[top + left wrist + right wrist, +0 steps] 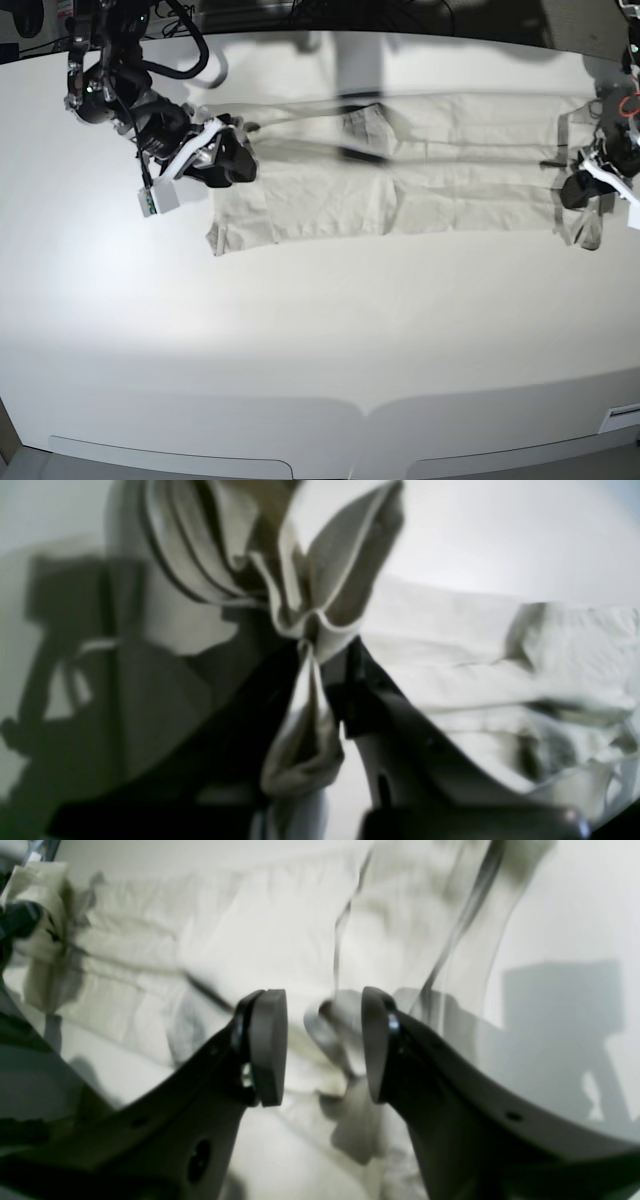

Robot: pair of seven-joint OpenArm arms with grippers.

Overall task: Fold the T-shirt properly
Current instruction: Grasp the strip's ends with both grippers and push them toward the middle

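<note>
A: Where do we stand with the T-shirt [420,165]?

B: It lies stretched in a long band across the far half of the white table [320,330], partly folded lengthwise. Our left gripper [315,655] is at one end of the shirt, its jaws pinched tight on a bunched hem that fans out above the fingertips. In the base view that end looks slightly lifted and puckered.

A: And our right gripper [324,1045]?

B: At the shirt's other end, jaws about half open well above the cloth. A small rumple of fabric sits well below the pads [267,1045], but nothing is clamped yet.

A: What worries us from here?

B: Three things, we think. If the right jaws close on that rumple alone, we may catch one layer only, and the fold beneath could slide open. If the left arm pulls while the right end is free, the whole shirt could drag towards the left gripper and skew. And the left pinch is a narrow bunch; it may slip out under tension.
</note>
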